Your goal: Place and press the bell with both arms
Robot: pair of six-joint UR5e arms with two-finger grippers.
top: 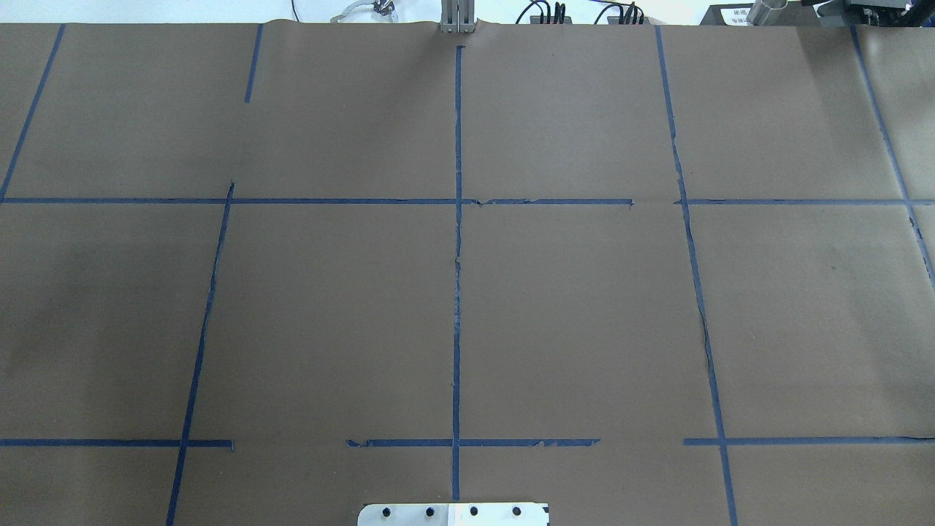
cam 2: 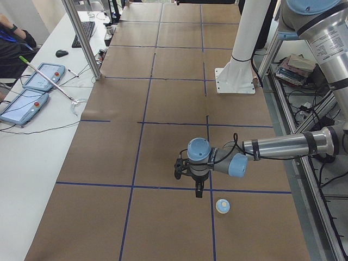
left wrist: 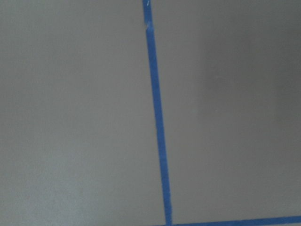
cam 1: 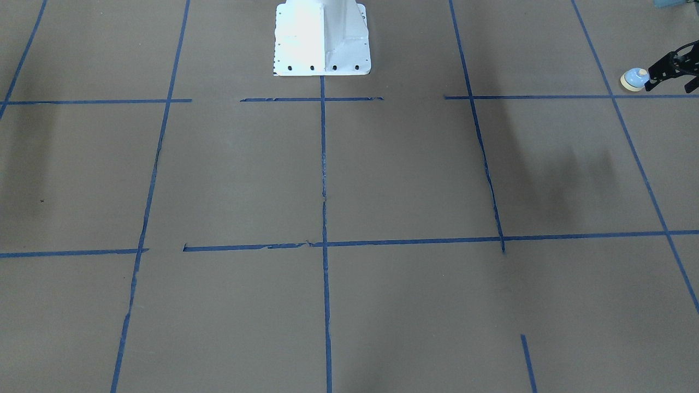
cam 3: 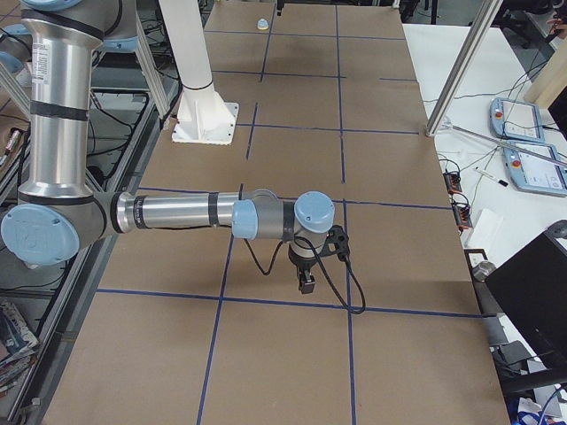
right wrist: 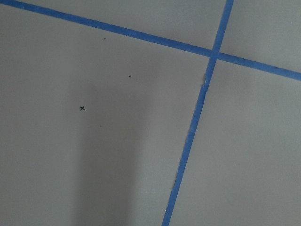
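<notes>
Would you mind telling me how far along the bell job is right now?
Done: nothing evident. In hand: the left tool hovers near the bell, which stands free on the table. Left: grasping, placing, then pressing; the right tool hangs far away.

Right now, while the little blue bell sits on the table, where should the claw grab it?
Probably from straight above: the bell stands upright on the table, button up. Pinch the dome low, near its cream base ring, on two opposite sides. It is round, so any two sides should work.
</notes>
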